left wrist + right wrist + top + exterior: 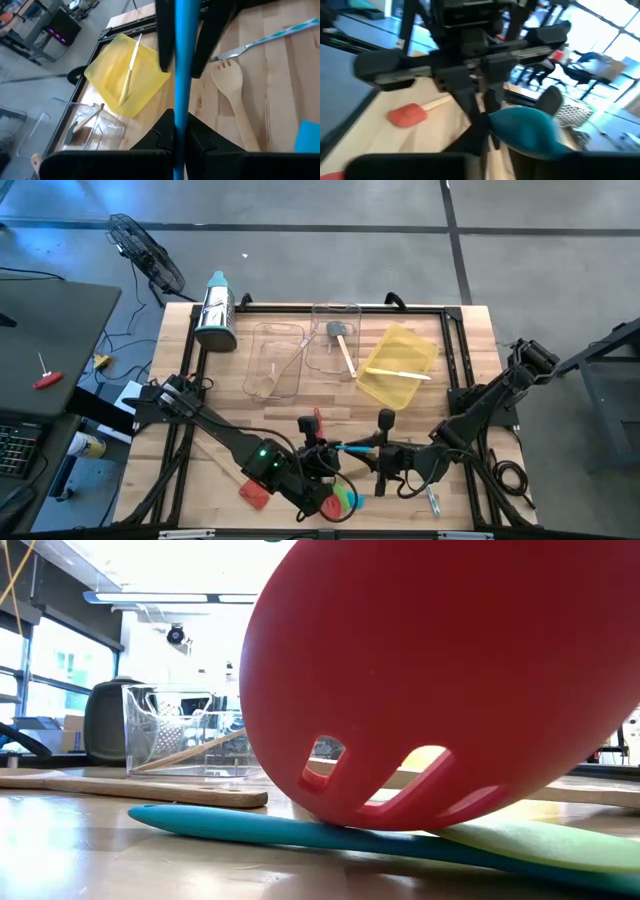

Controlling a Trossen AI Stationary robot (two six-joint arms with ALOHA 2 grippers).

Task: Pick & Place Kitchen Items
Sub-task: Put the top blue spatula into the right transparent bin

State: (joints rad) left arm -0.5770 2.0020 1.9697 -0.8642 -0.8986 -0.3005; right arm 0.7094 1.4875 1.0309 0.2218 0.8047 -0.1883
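Note:
A teal spatula [352,447] hangs clear of the table near its front edge, spanning the gap between my two grippers. My left gripper [179,125] is shut on its blue handle. My right gripper [186,70] faces it from the table's right, shut on the same handle farther along. The spatula's teal head [525,127] shows close up in the right wrist view. On the table lie a wooden fork [227,82], a metal utensil with a teal-striped handle [270,37] and a red spatula [255,492]. My left gripper pinches the blue handle [180,112] between its two fingers, coming from the table's left. The handle runs straight out ahead of the fingers, lifted clear of the table. My right gripper has a dark finger [165,40] against each side of the handle [186,55], coming from the table's right. Which part lies by the head is blurred.
A red slotted spoon [440,670], a teal utensil [300,830] and a green one [560,840] lie piled at the front edge. Two clear trays [275,360] [335,340], a yellow tray [398,365] holding a slim utensil, and a steel grater [215,310] stand farther back.

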